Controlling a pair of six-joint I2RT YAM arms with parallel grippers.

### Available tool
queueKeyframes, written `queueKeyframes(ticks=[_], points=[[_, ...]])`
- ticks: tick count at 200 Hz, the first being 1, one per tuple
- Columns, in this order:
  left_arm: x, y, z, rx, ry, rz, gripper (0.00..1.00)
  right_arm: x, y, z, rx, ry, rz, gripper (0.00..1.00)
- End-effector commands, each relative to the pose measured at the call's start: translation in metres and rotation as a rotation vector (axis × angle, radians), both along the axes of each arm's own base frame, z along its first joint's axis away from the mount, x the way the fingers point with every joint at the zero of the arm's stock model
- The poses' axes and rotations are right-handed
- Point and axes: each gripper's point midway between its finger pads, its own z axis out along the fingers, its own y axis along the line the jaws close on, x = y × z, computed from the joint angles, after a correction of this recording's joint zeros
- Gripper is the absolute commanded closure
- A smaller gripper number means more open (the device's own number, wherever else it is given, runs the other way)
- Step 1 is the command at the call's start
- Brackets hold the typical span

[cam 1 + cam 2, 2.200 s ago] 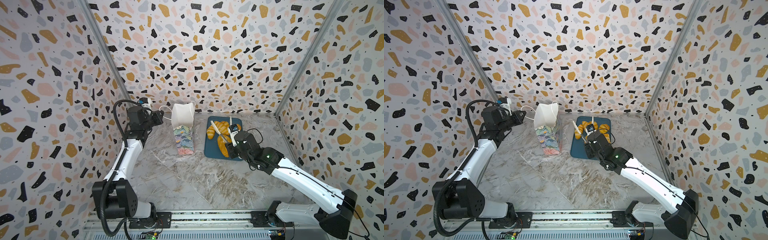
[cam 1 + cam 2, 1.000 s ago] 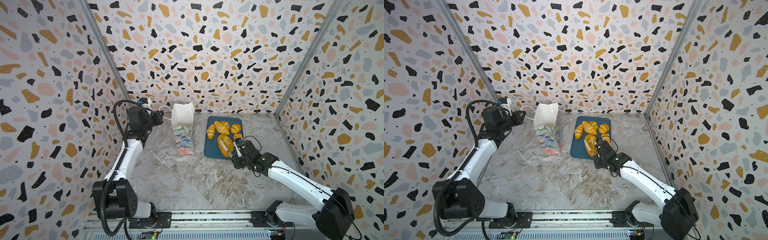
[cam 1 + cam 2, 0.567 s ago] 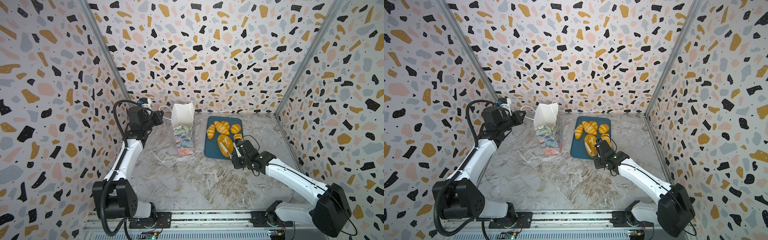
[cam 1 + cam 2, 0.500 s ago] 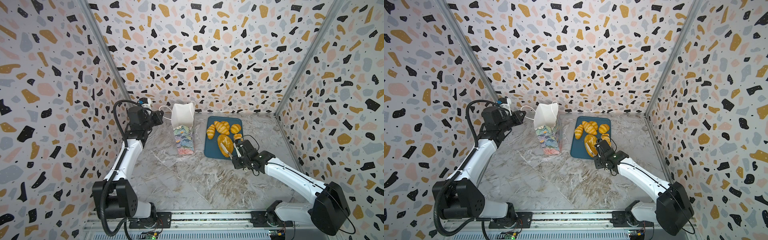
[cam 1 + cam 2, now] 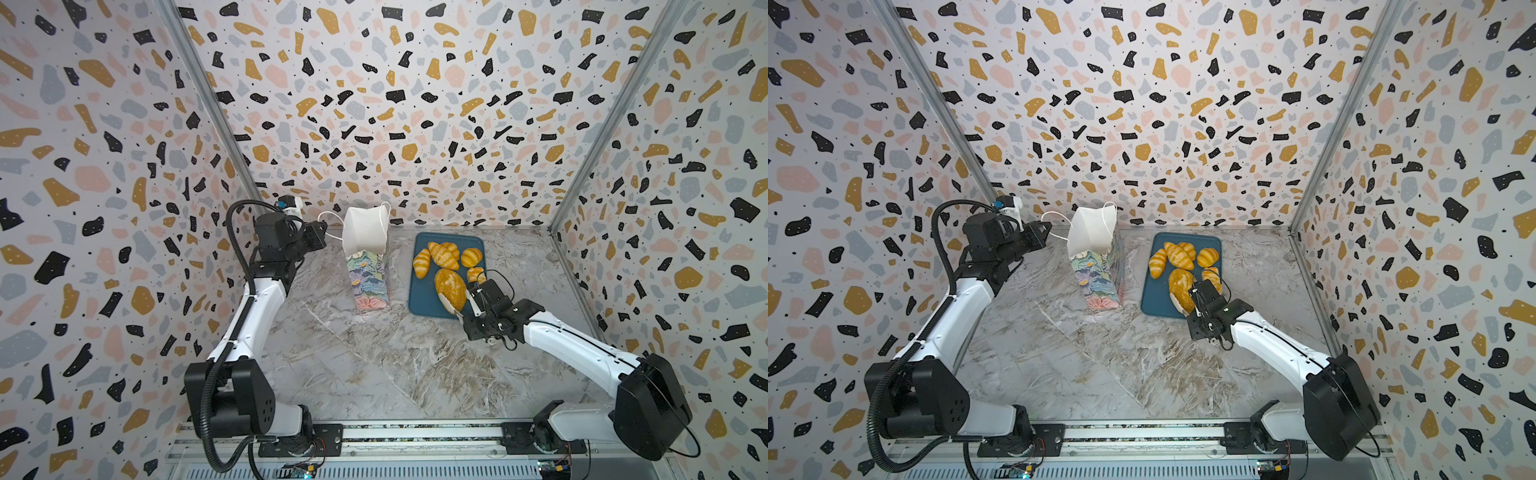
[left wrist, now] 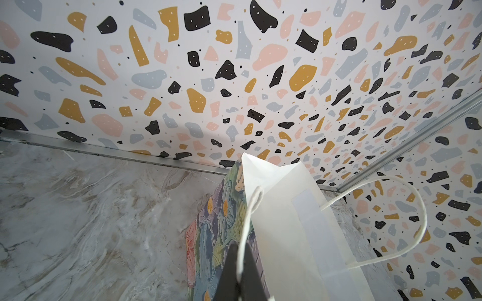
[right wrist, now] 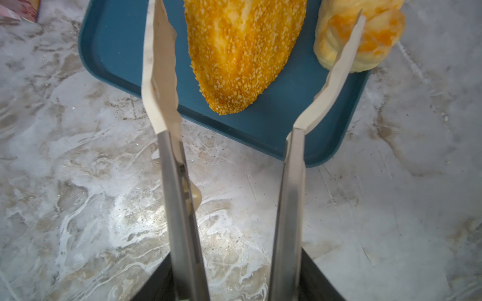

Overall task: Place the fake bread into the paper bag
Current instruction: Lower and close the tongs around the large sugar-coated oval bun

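The paper bag (image 5: 368,266) (image 5: 1098,274) stands upright and open, floral outside, white inside (image 6: 287,234). My left gripper (image 5: 322,232) (image 5: 1044,230) (image 6: 238,273) is shut on one white cord handle (image 6: 250,208), holding it out to the left. The fake bread lies on a blue tray (image 5: 419,299) (image 7: 125,52). My right gripper (image 5: 478,309) (image 5: 1200,309) (image 7: 236,281) grips metal tongs (image 7: 289,195). Their cream tips are spread either side of the near end of the speckled loaf (image 5: 450,286) (image 5: 1180,284) (image 7: 245,52), not touching it.
Two croissants (image 5: 422,262) (image 5: 444,255) and a round roll (image 5: 471,257) sit at the tray's far end. A pale ridged roll (image 7: 365,34) lies just behind one tong tip. Patterned walls close in three sides of the marble table (image 5: 374,365).
My right arm drew back from over the croissants and came down to the tray's near edge, and the tongs spread a little wider around the loaf. The left arm and bag stayed still.
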Motion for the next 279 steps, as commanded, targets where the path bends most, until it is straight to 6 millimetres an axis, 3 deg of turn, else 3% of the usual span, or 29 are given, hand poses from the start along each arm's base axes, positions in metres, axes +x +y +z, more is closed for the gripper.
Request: queueKeyframes(ticks=[1, 118, 192, 221, 279], points=[[0.001, -0.001, 0.005, 0.008, -0.026, -0.004, 1.00, 0.014, 0.007, 0.011, 0.019, -0.035, 0.010, 0.42], [0.002, -0.001, 0.004, 0.008, -0.021, -0.005, 1.00, 0.023, 0.014, 0.018, 0.039, -0.027, 0.027, 0.39], [0.001, -0.001, 0.005, 0.009, -0.024, -0.005, 1.00, 0.032, 0.001, 0.014, 0.006, -0.012, 0.002, 0.36], [0.001, -0.001, 0.005, 0.011, -0.024, -0.005, 1.00, 0.042, 0.008, 0.018, 0.015, -0.012, 0.022, 0.36], [0.001, 0.000, 0.005, 0.012, -0.024, -0.002, 1.00, 0.044, 0.017, 0.006, 0.022, 0.038, 0.048, 0.38]])
